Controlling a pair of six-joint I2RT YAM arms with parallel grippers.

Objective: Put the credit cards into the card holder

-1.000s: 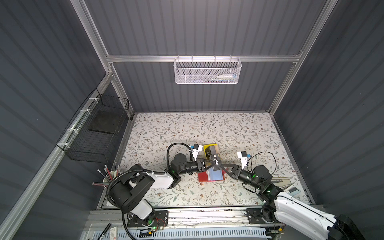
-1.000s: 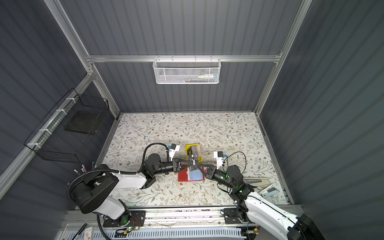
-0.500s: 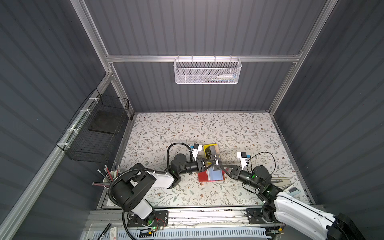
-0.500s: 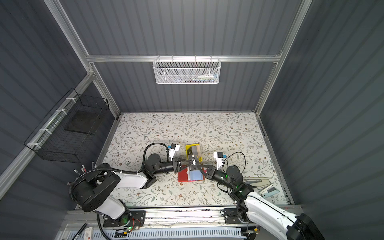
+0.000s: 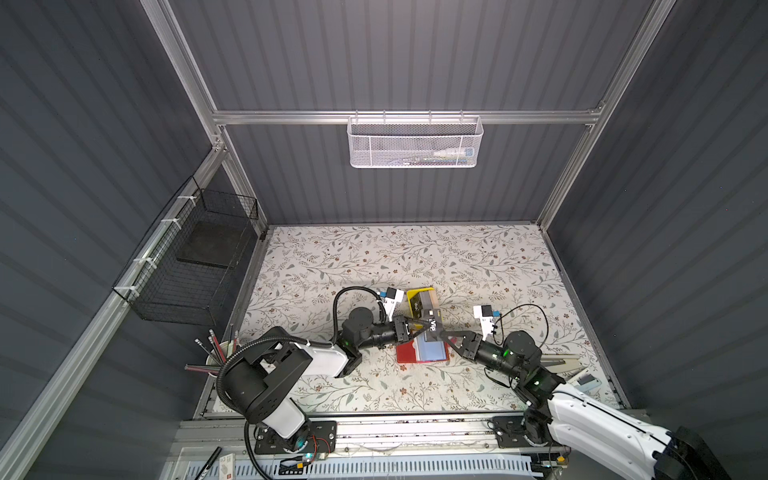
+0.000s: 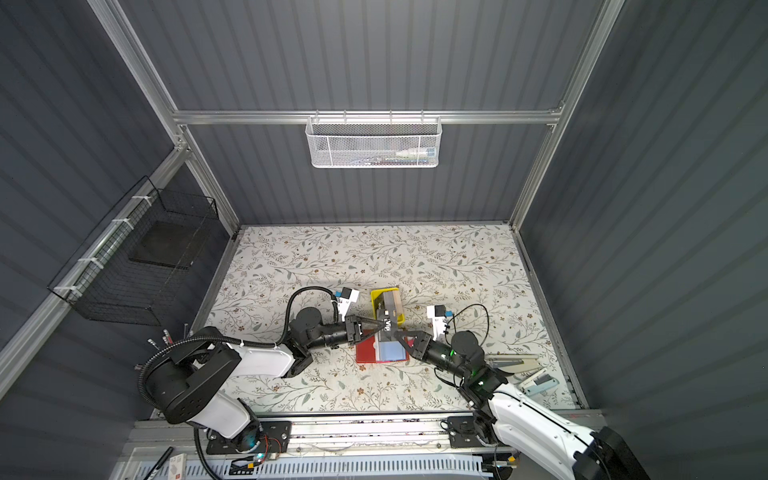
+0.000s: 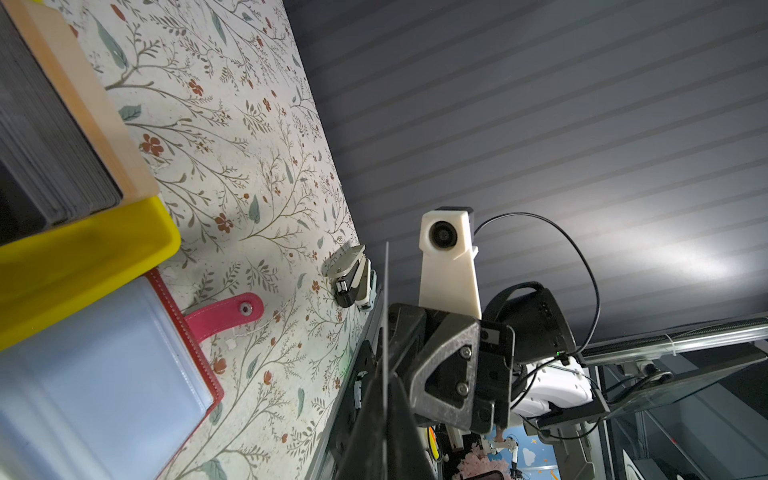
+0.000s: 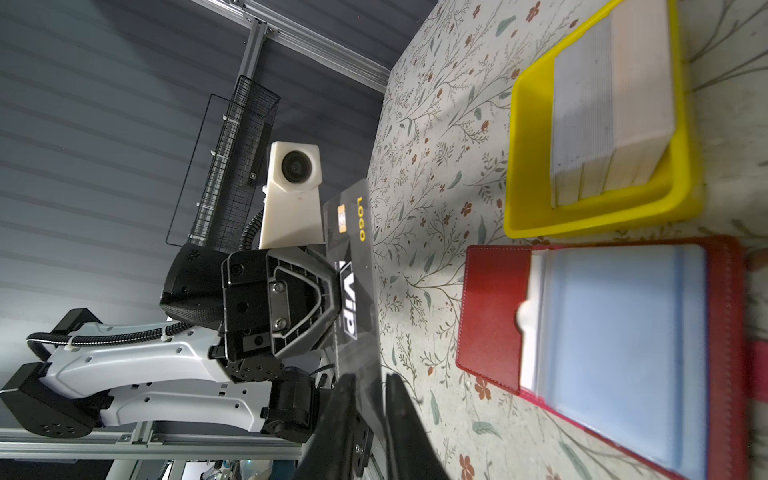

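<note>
Here, a black VIP card (image 8: 353, 249) hangs in the air just above the open red card holder (image 8: 490, 316), caught between two robot arms. The left hand (image 8: 330, 303) is clenched on what appears to be a long edge of the card, beside the lettering. The right hand (image 8: 370, 380) has its jaws a little apart around the card's near end, with a gap showing, so the grip looks to be the left's alone.

The step in hand reads as a handover ahead of insertion. To do it well, the right hand would best draw clear along the card's own plane, so as not to twist it in the left's pinch. The card then needs keeping flat, squared to the mouth of the clear pocket (image 8: 615, 332) and fed in at a shallow angle. That mouth, marked by a thumb notch, faces the red inner cover. The thin plastic may flex or slip, and the light holder may slide unless pinned.

In both top views the card is held nearly flat. Its printed face is turned upward, and its long axis runs roughly level from over the holder toward the yellow tray (image 8: 582, 220). A stack of further cards (image 8: 602, 116) waits there on the floral worktop (image 5: 374, 257).
</note>
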